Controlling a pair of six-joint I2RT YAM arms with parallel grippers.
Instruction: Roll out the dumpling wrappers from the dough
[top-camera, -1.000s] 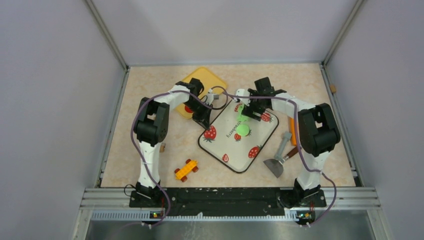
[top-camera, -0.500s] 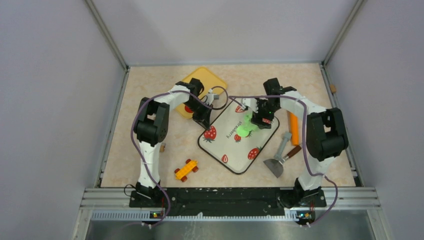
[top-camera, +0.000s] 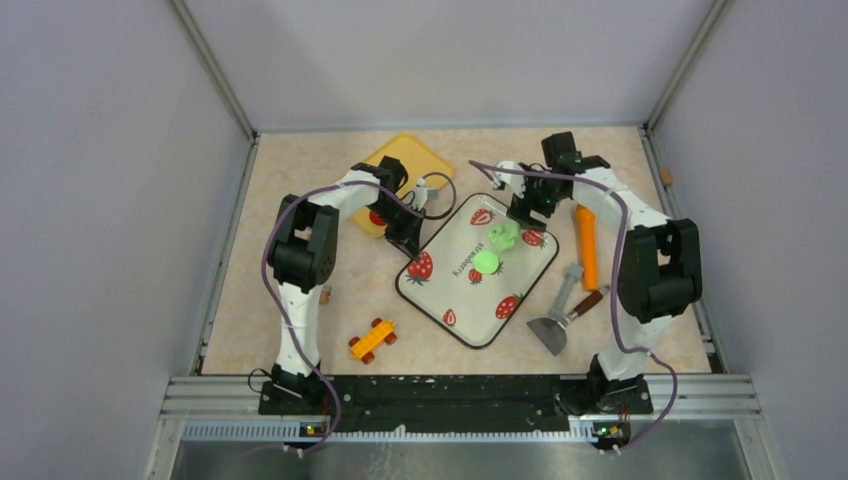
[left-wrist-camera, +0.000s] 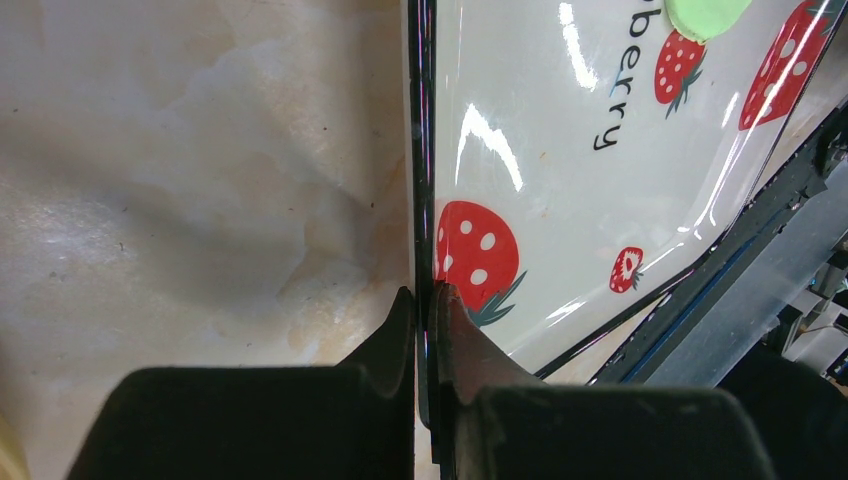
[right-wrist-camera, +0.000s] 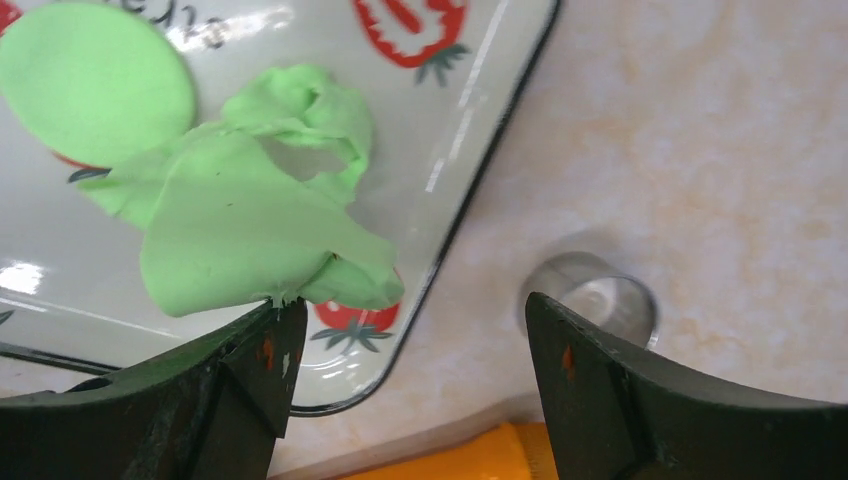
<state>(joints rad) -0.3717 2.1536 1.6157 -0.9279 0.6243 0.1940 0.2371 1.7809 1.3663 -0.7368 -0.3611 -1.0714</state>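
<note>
Currently pinching the rim of the strawberry tray (left-wrist-camera: 560, 200) with the left gripper (left-wrist-camera: 425, 300). Hovering the right gripper (right-wrist-camera: 410, 330), spread wide and empty, over the tray's far right edge. Finding the dough (right-wrist-camera: 240, 220), a ragged scrap on the tray, just beside the tray-side finger, perhaps brushing it; one round dumpling wrapper (right-wrist-camera: 95, 80) beyond. Likely reaching next for the orange roller (top-camera: 586, 245), lying near-to-far just off the tray, nearer the right arm.

My table (top-camera: 280, 170): beige marbled top, evenly lit. Left wall (top-camera: 100, 200), right wall (top-camera: 780, 180), far wall (top-camera: 450, 60): plain pale grey panels. Metal posts (top-camera: 212, 68) at far corners. Aluminium rail (top-camera: 450, 388) along my near edge.
</note>
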